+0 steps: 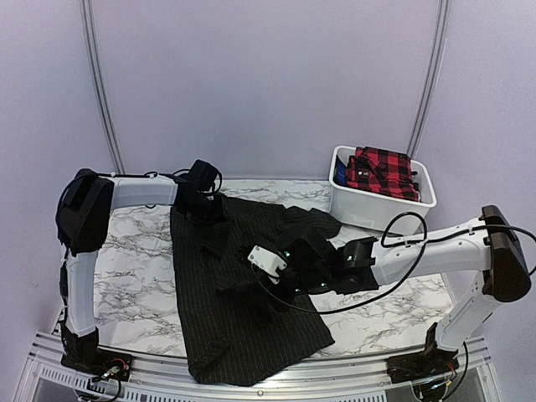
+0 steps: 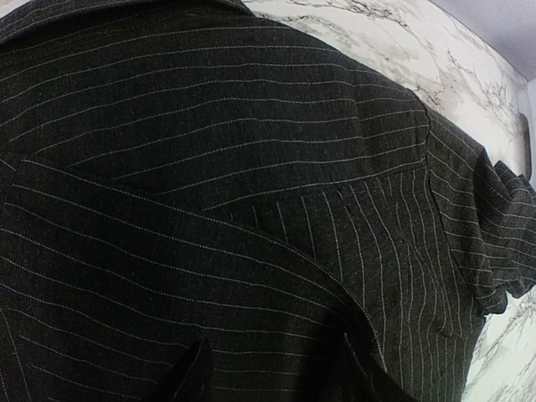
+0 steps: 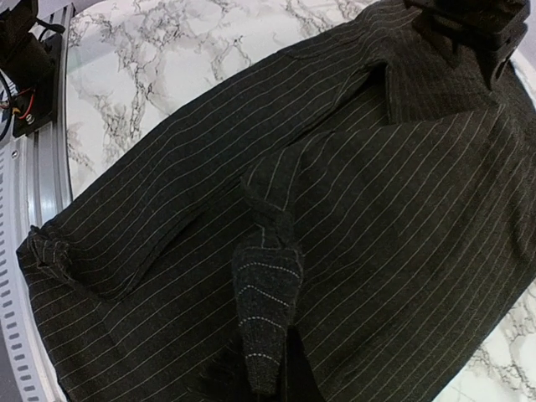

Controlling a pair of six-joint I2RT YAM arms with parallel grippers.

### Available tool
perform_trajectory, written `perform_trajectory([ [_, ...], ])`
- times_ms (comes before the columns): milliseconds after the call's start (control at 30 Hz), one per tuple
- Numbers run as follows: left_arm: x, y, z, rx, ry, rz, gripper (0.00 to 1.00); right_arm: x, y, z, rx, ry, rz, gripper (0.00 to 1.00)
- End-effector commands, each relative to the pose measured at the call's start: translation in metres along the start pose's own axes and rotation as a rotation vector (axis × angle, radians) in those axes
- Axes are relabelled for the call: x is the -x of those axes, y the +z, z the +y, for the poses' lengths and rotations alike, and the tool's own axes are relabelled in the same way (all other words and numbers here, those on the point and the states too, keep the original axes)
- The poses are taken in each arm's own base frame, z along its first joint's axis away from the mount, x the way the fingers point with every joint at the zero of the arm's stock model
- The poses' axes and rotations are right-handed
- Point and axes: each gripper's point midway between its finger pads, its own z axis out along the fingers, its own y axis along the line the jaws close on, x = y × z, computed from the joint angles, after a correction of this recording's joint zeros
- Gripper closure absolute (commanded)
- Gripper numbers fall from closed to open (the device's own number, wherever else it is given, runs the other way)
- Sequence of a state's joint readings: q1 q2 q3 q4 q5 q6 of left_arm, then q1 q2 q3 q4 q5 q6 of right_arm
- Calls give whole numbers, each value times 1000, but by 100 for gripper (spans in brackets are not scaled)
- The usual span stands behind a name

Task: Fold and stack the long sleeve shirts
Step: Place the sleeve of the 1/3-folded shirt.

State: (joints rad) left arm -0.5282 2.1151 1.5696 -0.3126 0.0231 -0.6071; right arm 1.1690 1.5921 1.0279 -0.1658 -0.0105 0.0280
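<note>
The black pinstriped shirt (image 1: 243, 293) lies spread on the marble table, its hem over the near edge. My right gripper (image 1: 266, 283) is over the shirt's middle. In the right wrist view it is shut on a pinched ridge of the shirt's cloth (image 3: 268, 285) that stands up from the flat fabric. My left gripper (image 1: 201, 199) rests at the shirt's far left corner, by the collar; it also shows in the right wrist view (image 3: 465, 29). Cloth (image 2: 251, 184) fills the left wrist view and the jaws there are lost in dark folds. A red-and-black plaid shirt (image 1: 383, 170) lies in a bin.
A white plastic bin (image 1: 373, 209) stands at the back right of the marble table (image 1: 134, 260). A metal rail (image 1: 352, 377) runs along the near edge. The right arm's black cable (image 1: 402, 251) loops above the table on the right.
</note>
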Motion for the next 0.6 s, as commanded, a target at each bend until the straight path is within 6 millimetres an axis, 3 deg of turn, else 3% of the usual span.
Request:
perform_trajectory([
  [0,-5,6,-1,22,4,14,47,4,4,8,30,53,-19,100],
  [367,5,-6,-29,-47,-7,-23,46,-5,14,8,26,61,6,100],
  [567,-5,15,-28,17,14,-6,47,-7,16,6,18,63,9,100],
])
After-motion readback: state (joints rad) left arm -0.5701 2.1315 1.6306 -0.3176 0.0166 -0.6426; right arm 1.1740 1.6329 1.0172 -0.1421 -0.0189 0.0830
